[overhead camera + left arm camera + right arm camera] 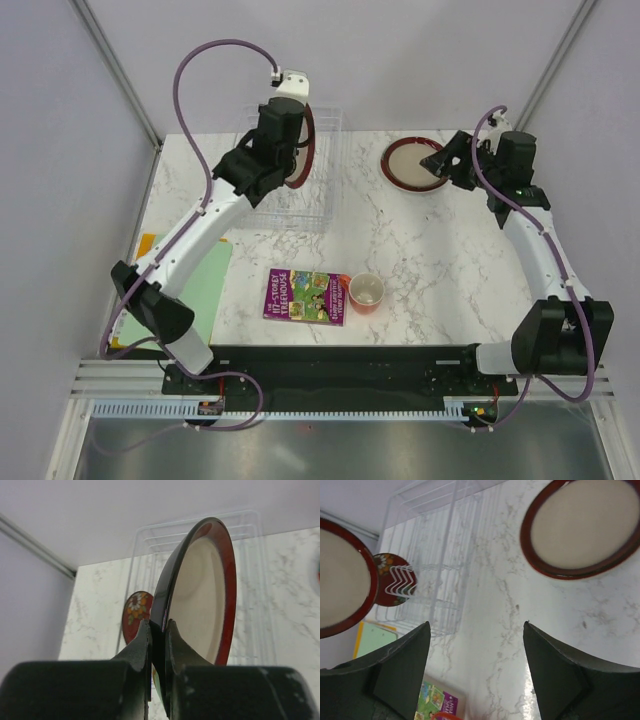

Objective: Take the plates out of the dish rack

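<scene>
**A:** Where are the plates?

**B:** One cream-centred plate (585, 527) with a dark red rim lies flat on the marble surface (430, 250), to the right of the dish rack (290, 205). A second cream plate (200, 595), also red-rimmed, stands on edge over the rack. A small red flowered plate (390, 580) sits upright among the rack's ribs.

**A:** Is anything gripped?

**B:** Yes. The left fingers (140, 645) are pressed together on the rim of the upright plate, one finger on each face. Its bottom edge is clear of the rack.

**A:** And the right arm?

**B:** The right fingers (405, 660) are spread wide and hold nothing. They hang above bare marble, just beside the flat plate.

**A:** What else is there?

**B:** Near the front edge there is a purple picture book (306, 297) with an orange cup (366, 293) touching its right side, and at the far left a pale green sheet (205, 285).
</scene>
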